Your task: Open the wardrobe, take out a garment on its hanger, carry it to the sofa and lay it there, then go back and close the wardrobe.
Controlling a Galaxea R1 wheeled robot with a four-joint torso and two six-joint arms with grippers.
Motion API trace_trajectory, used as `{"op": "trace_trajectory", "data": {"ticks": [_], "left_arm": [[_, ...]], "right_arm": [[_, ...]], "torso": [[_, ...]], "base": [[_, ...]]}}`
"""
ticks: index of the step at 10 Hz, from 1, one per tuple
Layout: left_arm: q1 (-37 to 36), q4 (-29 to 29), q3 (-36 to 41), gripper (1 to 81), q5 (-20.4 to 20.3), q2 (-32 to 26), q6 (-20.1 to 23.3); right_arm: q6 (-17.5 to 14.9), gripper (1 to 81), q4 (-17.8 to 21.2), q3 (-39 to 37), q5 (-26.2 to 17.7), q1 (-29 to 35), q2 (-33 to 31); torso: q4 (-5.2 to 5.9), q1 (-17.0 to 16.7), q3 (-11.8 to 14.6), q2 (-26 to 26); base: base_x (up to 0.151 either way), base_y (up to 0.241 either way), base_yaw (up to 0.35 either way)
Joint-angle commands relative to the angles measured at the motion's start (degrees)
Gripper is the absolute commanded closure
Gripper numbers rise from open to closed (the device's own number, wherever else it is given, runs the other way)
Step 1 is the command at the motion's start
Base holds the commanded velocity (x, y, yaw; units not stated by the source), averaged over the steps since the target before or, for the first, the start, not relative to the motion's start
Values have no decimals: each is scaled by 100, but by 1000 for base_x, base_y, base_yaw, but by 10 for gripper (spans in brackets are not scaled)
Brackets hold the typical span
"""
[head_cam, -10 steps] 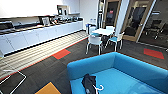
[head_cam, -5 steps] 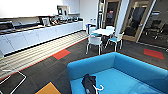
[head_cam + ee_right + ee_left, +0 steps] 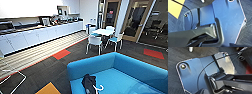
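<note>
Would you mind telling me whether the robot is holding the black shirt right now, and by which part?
It seems not: the black shirt lies on the blue sofa seat with its white hanger, and no gripper touches it in the head view.

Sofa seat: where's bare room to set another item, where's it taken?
Free: the blue sofa seat right of the black shirt, out toward the backrest. Taken: the seat's front-left, where the shirt and its white hanger lie against the left arm.
</note>
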Motion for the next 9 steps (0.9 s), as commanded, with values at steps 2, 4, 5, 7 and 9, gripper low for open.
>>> {"op": "trace_trajectory", "data": {"ticks": [2,4,5,7,9], "left_arm": [[-237,67,71,10,206,-81,43],[-237,67,63,10,206,-64,43],[-237,67,54,10,206,-63,43],[-237,67,62,10,206,-55,43],[-237,58,54,10,197,-46,43]], "right_arm": [[-22,10,-30,34,-299,111,37],[-22,10,-39,34,-299,102,37],[-22,10,-39,34,-299,93,37],[-22,10,-39,34,-299,93,37],[-22,10,-39,34,-299,93,37]], "torso": [[0,7,0,0],[0,7,0,0],[0,10,-2,2],[0,7,2,-5],[0,7,5,-7]], "base": [[0,0,0],[-65,0,0],[-71,0,0],[-72,0,0],[0,0,0]]}}
